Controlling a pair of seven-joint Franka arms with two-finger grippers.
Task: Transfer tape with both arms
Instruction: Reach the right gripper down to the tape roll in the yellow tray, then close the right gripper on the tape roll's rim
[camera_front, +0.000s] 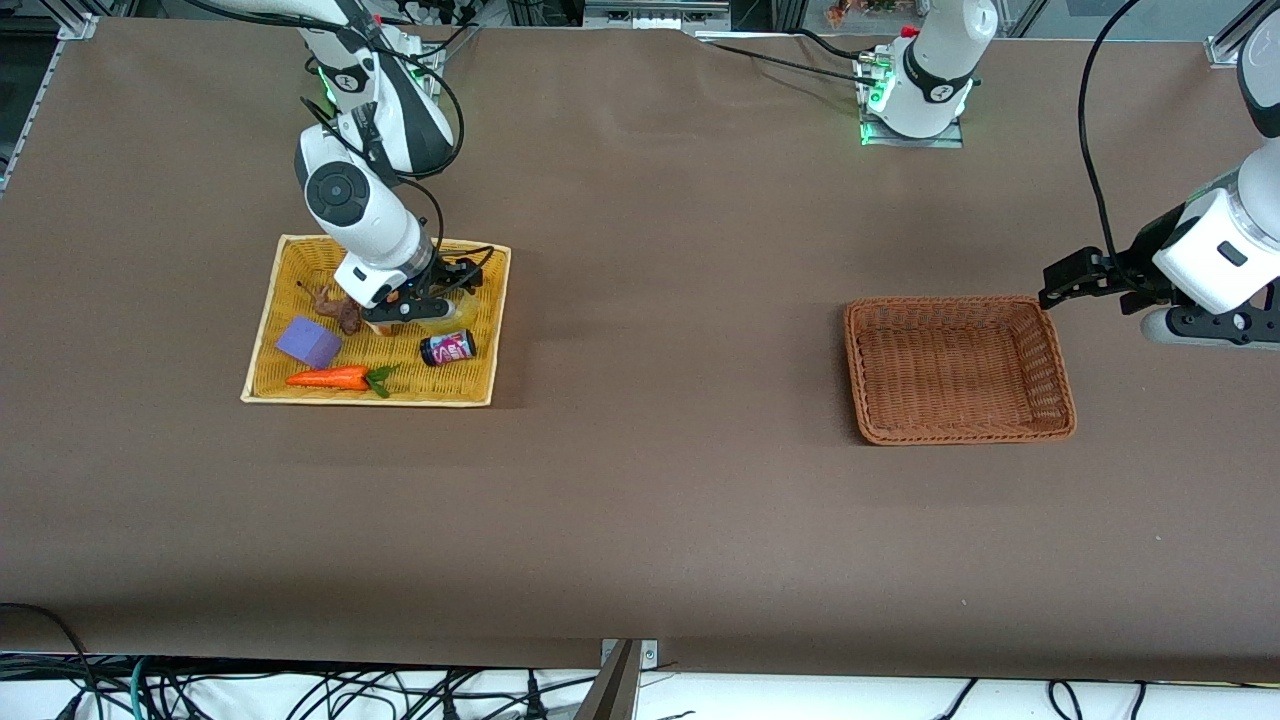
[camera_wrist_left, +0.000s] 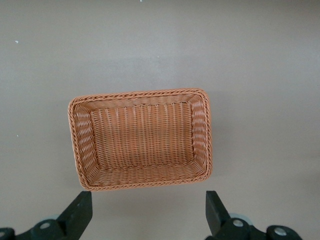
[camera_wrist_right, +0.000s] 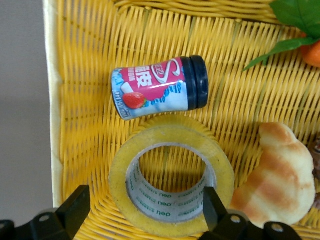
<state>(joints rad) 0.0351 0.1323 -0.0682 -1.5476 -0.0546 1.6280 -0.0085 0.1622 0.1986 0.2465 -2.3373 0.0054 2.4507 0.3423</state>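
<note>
i see my right gripper (camera_wrist_right: 142, 212) released, low over the tape (camera_wrist_right: 171, 176) lying flat in the yellow basket (camera_front: 480, 330), while the left gripper (camera_wrist_left: 150, 212) waits released near the brown basket (camera_wrist_left: 80, 150).

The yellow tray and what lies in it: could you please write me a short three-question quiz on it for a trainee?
1. True or false: the tape stands on edge in the yellow tray.
2. Which thing lies right beside the tape? A) the carrot B) the purple block C) the can
3. How do the fingers of the right gripper stand to the tape?

Key
1. False: it lies flat, hole facing up.
2. C; a croissant is also beside the tape.
3. Open: one finger over the ring at its inner edge, the other outside it. The left gripper waits open by the brown basket.
</note>
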